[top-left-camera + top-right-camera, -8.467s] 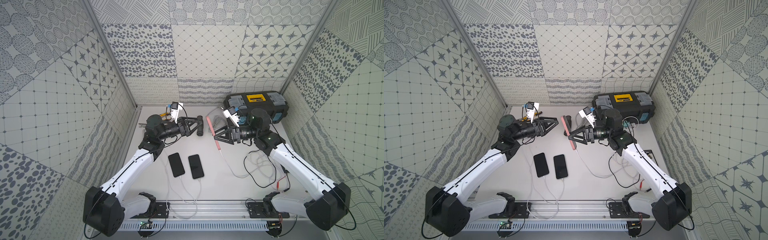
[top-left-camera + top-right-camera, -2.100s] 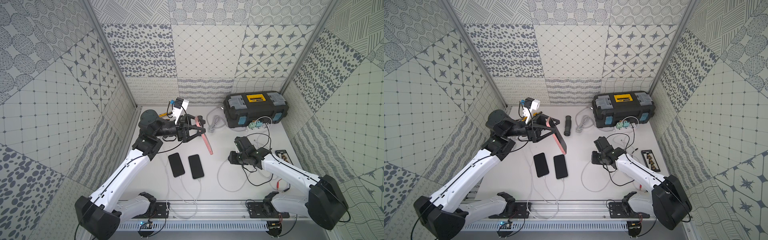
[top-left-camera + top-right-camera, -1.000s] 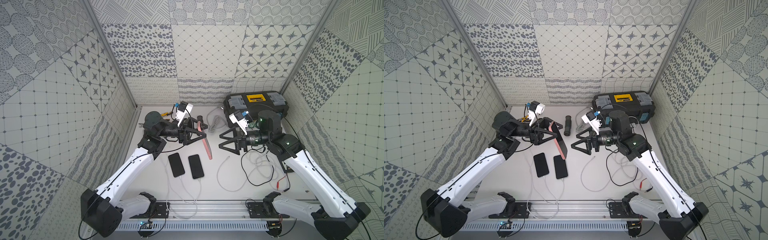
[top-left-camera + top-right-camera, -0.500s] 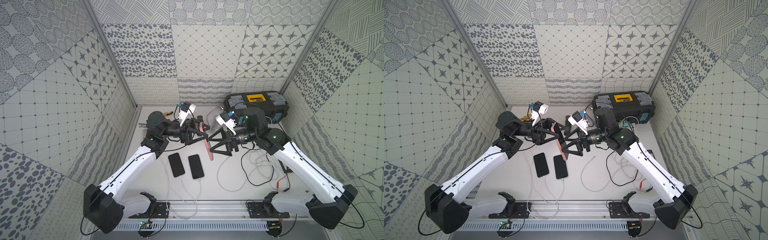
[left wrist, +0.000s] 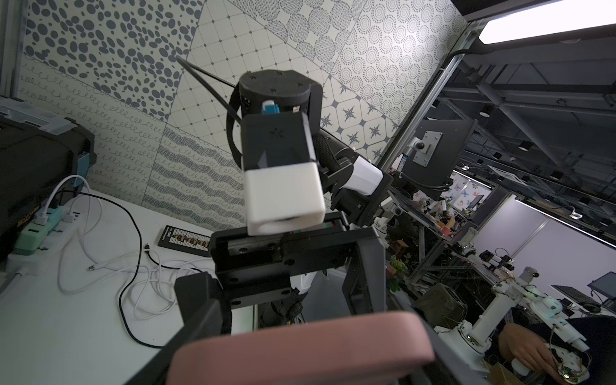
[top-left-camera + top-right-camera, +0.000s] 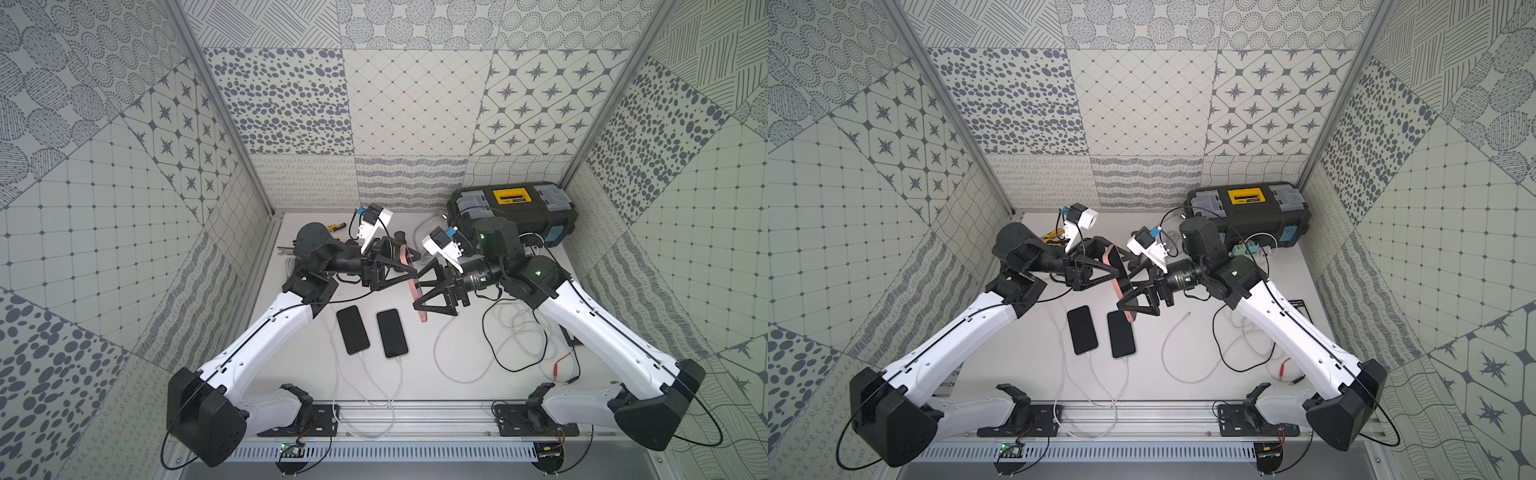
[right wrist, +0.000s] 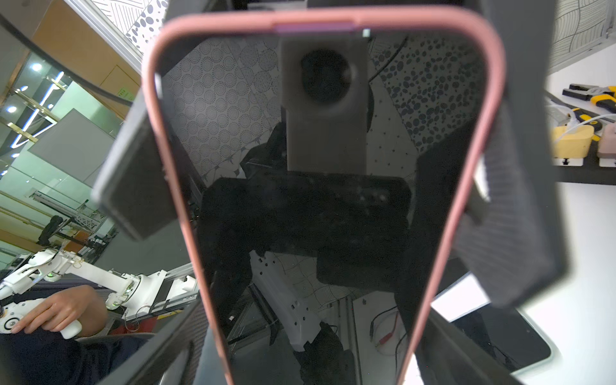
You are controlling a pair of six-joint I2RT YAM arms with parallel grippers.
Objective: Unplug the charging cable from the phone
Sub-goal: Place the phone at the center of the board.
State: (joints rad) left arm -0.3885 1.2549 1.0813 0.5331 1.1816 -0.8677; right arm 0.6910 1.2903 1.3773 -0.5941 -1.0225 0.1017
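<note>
Okay, above the table [image 6: 1038, 345], my left gripper [image 6: 405, 266] is clamping one end of the phone [image 7: 316, 200], and I'm holding it up in the air. My right gripper [image 6: 417, 291] is straddling the other end, jaws apart on either side, not squeezing. The cable [image 6: 1183, 319] is lying loose on the table, its plug apart from the phone.

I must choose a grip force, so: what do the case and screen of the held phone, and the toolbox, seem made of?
Phone: its pink case looks like matt silicone or soft plastic, with rounded, glare-free edges; its screen is probably glass, glossy, mirroring the wrist camera. Toolbox: apparently hard moulded plastic, matt black, grey top panels.
</note>
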